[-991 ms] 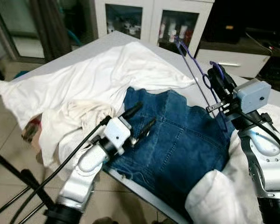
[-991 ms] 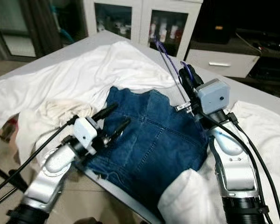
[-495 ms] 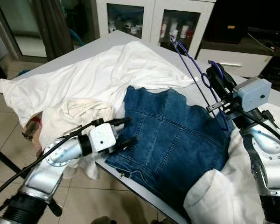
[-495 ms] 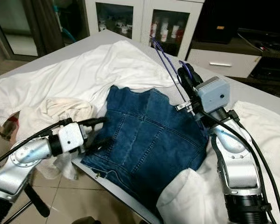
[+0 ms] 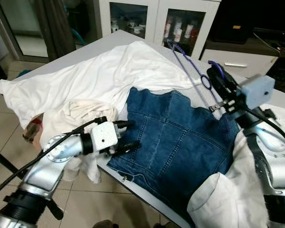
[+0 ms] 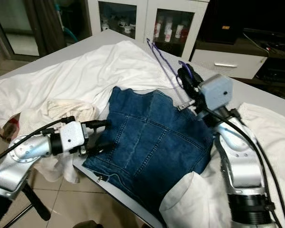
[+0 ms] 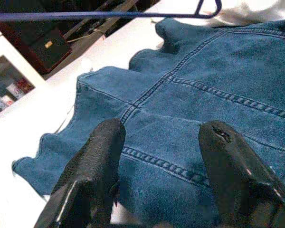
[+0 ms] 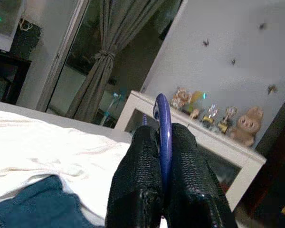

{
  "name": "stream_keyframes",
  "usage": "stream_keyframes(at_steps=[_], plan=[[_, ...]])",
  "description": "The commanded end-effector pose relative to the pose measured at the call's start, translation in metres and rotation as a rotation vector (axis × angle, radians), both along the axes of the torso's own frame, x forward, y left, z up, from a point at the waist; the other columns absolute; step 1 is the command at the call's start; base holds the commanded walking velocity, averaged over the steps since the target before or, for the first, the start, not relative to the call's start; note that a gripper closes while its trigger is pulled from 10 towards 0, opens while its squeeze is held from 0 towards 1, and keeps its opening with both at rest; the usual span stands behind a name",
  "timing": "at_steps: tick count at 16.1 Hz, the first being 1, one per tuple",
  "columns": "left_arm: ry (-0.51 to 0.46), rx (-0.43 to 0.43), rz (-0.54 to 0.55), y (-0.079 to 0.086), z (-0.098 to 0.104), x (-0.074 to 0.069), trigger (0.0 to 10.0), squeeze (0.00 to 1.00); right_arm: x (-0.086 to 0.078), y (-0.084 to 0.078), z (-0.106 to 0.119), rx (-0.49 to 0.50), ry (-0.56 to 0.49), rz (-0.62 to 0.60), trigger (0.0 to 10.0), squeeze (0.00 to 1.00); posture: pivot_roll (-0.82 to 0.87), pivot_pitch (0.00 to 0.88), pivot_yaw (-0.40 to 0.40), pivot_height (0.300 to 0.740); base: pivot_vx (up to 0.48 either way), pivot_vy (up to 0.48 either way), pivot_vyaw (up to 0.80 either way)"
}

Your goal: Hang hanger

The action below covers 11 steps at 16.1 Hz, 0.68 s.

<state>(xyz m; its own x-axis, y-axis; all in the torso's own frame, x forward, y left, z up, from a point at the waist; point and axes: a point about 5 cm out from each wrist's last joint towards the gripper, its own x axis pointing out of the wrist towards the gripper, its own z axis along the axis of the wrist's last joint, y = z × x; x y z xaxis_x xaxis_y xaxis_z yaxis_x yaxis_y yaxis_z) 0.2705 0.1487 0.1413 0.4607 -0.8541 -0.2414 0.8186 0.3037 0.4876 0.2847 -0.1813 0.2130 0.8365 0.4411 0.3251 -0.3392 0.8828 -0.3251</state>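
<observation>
— Right pincer (image 6: 186,80) is clamped on the purple hanger (image 6: 165,62) above the denim jacket (image 6: 149,142)?
— Yes; left pincer (image 5: 127,135), spread, hovers above its side edge. Hanger may twist in that narrow grip.

Looked like a home living room: a white glass-door cabinet (image 5: 154,21) held small bottles and knick-knacks, with figurines (image 8: 213,116) and a plush toy (image 8: 247,128) on top; a tied-back grey curtain (image 8: 109,57) hung by a window, a low dark TV-style unit (image 5: 256,42) sat beside, tiled floor (image 5: 80,204) below, and laundry (image 5: 99,76) was piled on a grey table (image 5: 147,194)
</observation>
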Motion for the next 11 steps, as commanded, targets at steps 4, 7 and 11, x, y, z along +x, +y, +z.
stream_keyframes(at_steps=[4,7,11], plan=[[0.047,0.010,-0.027,-0.004,-0.009,-0.008,10.0,0.00,-0.004,0.011,-0.008,-0.117,0.040,0.117,10.0,0.00,0.03,0.052,-0.075,0.740,0.000,0.000,0.00],[0.009,-0.234,0.098,-0.015,0.000,0.003,10.0,0.00,0.013,0.002,-0.002,-0.012,0.075,-0.009,10.0,0.00,0.03,0.053,-0.064,0.740,0.000,0.000,0.00],[-0.014,-0.494,0.289,-0.017,0.010,0.013,10.0,0.00,0.013,0.013,-0.020,-0.045,0.089,-0.043,10.0,0.00,0.04,0.046,-0.063,0.740,0.000,0.000,0.00]])
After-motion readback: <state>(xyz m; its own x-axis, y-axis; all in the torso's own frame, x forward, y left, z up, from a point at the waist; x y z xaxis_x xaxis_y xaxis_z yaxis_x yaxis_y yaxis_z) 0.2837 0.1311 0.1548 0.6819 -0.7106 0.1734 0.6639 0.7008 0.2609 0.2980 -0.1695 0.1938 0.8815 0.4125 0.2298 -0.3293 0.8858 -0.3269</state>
